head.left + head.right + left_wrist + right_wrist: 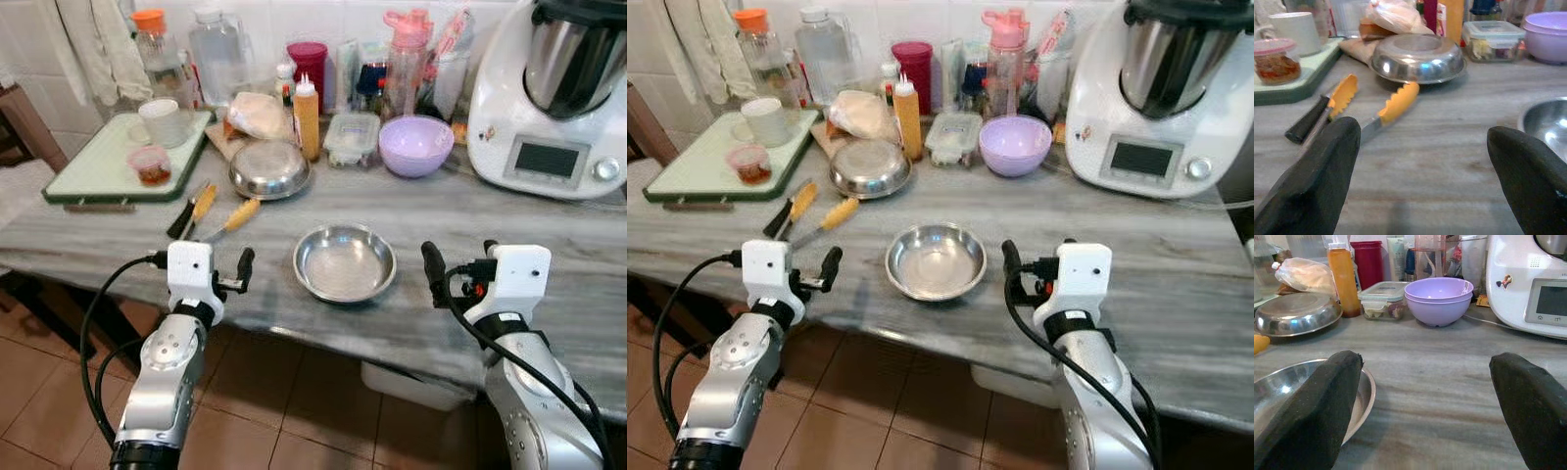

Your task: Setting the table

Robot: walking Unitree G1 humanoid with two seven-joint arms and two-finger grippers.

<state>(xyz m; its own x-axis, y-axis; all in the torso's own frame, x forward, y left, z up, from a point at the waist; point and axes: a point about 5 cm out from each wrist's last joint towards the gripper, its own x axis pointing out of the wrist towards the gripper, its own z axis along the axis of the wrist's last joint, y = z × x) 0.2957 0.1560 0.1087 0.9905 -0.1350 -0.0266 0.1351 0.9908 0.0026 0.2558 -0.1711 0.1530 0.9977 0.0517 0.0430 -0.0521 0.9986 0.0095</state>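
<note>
The grey marble worktop [549, 245] carries a big white kitchen machine [549, 88] at its back right corner, out of the way. A shallow round steel dish [345, 261] sits near the front edge, probably a place setting. Flanking it, the left gripper [1422, 161] and right gripper [1427, 396] hover, fingers wide, holding nothing.

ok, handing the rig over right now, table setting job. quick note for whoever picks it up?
Left gripper: open, holding nothing, at the counter's near edge, left of the steel plate.
Right gripper: open, holding nothing, right of that plate.
Things: plate upright between the grippers; a second steel plate upside down further back; orange-tipped tongs lying behind the left gripper; purple bowl at the back.
Done: nothing visibly set out yet.
Left: probably grasp the near plate first, then the rest.
</note>
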